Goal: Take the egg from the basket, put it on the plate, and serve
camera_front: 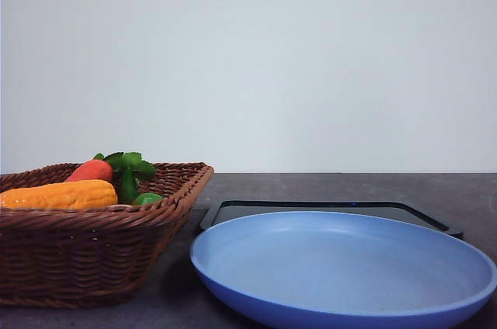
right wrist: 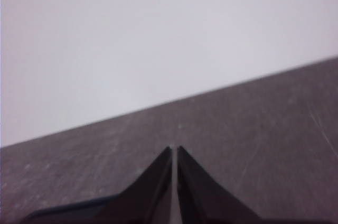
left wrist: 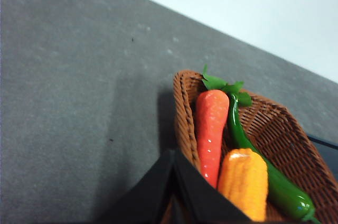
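Front view showed the wide, shallow, round light-blue plate (camera_front: 342, 275) on the dark grey table (camera_front: 349, 188), with the flat black rectangular tray (camera_front: 326, 209) just behind it and the dark brown woven wicker basket (camera_front: 93, 244) close beside it. The plate held nothing.

From the left wrist camera, the basket (left wrist: 285, 129) lay ahead and to the right of the left gripper (left wrist: 174, 152), and the fingertips were already at its near braided rim. The two black fingers met at one point with no gap between them, and nothing was held. Three long things lay inside the basket, side by side, and their long axes ran away from the fingers: a red-orange carrot with green leaves (left wrist: 212, 129), a yellow-orange cob of corn (left wrist: 244, 182), and a glossy dark green pepper (left wrist: 264, 174).

The pinkish-brown egg could not be found in any picture. I judged that it lay low in the basket, hidden under or behind the vegetables, but this was only a guess.

The right gripper (right wrist: 175, 150) was pressed nearly shut, only a thin slit between the fingers, and empty; ahead of it was bare table and the pale wall.

So the left arm was clearly the nearer one to the basket. I judged that the coming move was for this arm: open the fingers, then reach forward and down among the vegetables.
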Action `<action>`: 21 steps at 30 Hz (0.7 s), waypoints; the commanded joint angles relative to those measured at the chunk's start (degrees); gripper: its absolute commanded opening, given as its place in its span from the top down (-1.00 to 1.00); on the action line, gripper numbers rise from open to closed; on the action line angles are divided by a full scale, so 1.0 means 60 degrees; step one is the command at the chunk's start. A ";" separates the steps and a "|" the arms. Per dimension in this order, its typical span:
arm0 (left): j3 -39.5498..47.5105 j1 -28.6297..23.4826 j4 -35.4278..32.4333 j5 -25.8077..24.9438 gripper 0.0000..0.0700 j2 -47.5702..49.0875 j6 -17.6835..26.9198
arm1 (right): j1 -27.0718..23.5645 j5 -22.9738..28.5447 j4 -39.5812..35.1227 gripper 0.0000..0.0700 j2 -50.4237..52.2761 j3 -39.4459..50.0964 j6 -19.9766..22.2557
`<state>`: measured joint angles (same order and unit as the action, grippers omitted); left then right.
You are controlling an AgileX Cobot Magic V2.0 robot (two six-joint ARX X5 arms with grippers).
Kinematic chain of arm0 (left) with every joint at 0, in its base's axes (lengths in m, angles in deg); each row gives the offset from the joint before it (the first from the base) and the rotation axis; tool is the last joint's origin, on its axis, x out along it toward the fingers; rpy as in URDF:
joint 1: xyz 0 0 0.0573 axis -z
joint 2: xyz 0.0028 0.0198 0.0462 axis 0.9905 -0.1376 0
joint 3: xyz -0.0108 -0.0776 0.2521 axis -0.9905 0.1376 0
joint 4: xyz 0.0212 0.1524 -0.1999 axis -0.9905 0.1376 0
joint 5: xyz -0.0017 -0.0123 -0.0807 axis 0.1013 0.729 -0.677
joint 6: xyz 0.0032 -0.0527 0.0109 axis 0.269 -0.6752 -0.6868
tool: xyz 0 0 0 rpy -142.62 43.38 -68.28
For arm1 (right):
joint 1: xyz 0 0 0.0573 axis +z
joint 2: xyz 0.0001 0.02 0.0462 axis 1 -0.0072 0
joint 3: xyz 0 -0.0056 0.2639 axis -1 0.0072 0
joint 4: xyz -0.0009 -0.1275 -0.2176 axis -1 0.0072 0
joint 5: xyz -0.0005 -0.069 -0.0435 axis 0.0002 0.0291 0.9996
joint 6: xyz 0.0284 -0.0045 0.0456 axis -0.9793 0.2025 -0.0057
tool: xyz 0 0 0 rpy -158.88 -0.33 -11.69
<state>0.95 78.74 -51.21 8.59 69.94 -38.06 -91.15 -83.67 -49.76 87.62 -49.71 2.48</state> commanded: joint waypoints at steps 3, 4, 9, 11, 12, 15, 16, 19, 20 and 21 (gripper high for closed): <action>-0.0925 -0.0018 0.0242 -0.0271 1.00 -0.0630 0.0080 | 0.0007 -0.0033 0.1476 1.00 -0.0288 -0.1138 -0.0298; -0.1140 -0.0015 0.0413 -0.0341 1.00 -0.0864 0.0077 | 0.0007 -0.0033 0.1793 1.00 -0.0417 -0.1387 -0.0287; -0.2215 0.0004 0.0805 -0.0846 1.00 -0.2360 0.0293 | 0.0007 -0.0212 0.2554 1.00 -0.1245 -0.2491 0.0062; -0.2574 0.0022 0.0735 -0.1220 1.00 -0.2932 0.0357 | 0.0007 -0.0397 0.2692 1.00 -0.1639 -0.2858 0.0066; -0.2747 0.0053 0.0746 -0.1358 1.00 -0.3191 0.0381 | 0.0007 -0.0504 0.2782 1.00 -0.1874 -0.3041 0.0063; -0.3194 0.0275 0.0750 -0.1792 1.00 -0.3928 0.0382 | 0.0007 -0.1011 0.3083 1.00 -0.2580 -0.3495 0.0091; -0.3309 0.0371 0.0753 -0.1944 1.00 -0.4169 0.0386 | 0.0007 -0.1274 0.3180 1.00 -0.2829 -0.3622 0.0121; -0.3640 0.0698 0.0764 -0.2431 1.00 -0.5005 0.0466 | 0.0007 -0.2266 0.3569 1.00 -0.3719 -0.4007 0.0201; -0.3741 0.0835 0.0760 -0.2590 1.00 -0.5304 0.0552 | 0.0007 -0.2587 0.3755 1.00 -0.4043 -0.4139 0.0213; -0.3841 0.0980 0.0759 -0.2725 1.00 -0.5608 0.0621 | 0.0007 -0.2915 0.3936 1.00 -0.4363 -0.4257 0.0234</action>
<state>-21.10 84.21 -46.14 -7.00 37.63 -35.96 -91.15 -99.56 -26.47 62.87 -74.25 2.96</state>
